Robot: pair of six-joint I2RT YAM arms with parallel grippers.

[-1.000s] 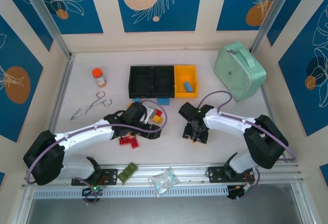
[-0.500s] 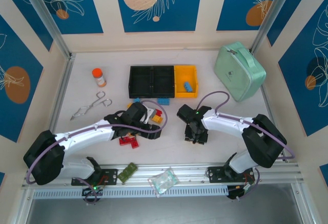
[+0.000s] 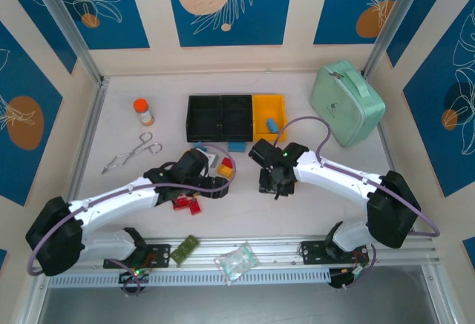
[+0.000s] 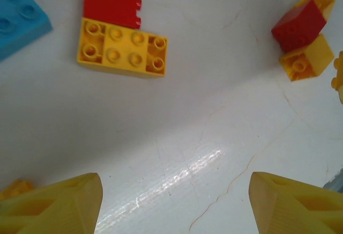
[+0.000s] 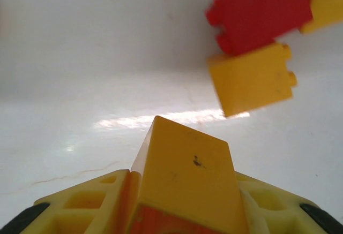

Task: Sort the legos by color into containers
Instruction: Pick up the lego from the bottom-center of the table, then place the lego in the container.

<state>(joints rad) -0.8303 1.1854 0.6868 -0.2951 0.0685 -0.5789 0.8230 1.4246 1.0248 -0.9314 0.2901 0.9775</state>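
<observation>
Right gripper (image 5: 182, 194): we see its ribbed yellow plastic fingers (image 5: 86, 204) clenched on a yellow block (image 5: 187, 161). The block is smooth-faced and sharp-cornered with one dark speck. It sits squarely between the pads and pokes out past the tips. Ahead on the table (image 5: 80, 57) a yellow cube (image 5: 252, 78) with side nubs touches a red brick (image 5: 262, 12). Both are clear of the fingers, with open white surface to their left.

Left gripper (image 4: 176, 186): fingers released, wedge-shaped yellow tips wide apart, bare table between them. The surface is glossy white, scuffed, with hairline cracks. Ahead, a studded yellow two-by-four brick (image 4: 122, 49) butts against a smooth red piece (image 4: 111, 4). A blue brick (image 4: 19, 9) sits at the upper left corner. A red-and-yellow pair (image 4: 297, 22) lies askew at upper right. None touch the fingers, and the middle is free.

From above, the bins stand in a row beyond both grippers: two black bins (image 3: 220, 98) and a yellow bin (image 3: 269, 98) holding a small blue piece (image 3: 273, 124). A rounded mint-green case (image 3: 346, 101) sits far right. An orange-capped bottle (image 3: 143, 112) and metal forceps (image 3: 132, 153) lie left. All are well apart from the arms.
</observation>
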